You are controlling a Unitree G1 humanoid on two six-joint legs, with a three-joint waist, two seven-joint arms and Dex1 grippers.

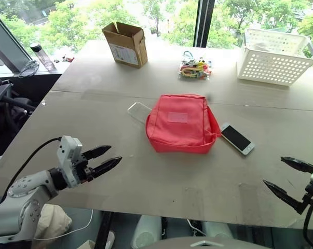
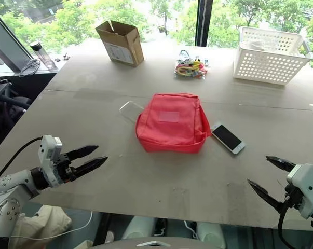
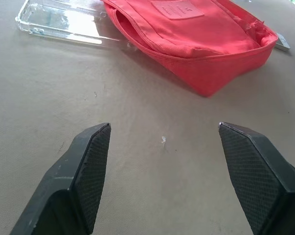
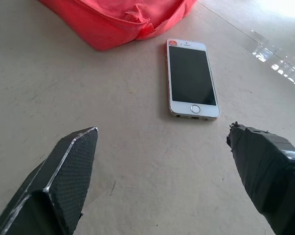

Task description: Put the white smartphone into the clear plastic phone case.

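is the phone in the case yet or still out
Out. The white smartphone lies screen up on the table, right of the red pouch; the clear plastic phone case sits empty on the pouch's left.

left pincer (image 1: 107, 158): fingers apart, empty | right pincer (image 1: 286, 177): fingers spread wide, empty

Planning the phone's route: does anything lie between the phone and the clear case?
Yes. The red pouch lies on the table between them: the phone is at its right edge, the clear case at its left, partly under it.
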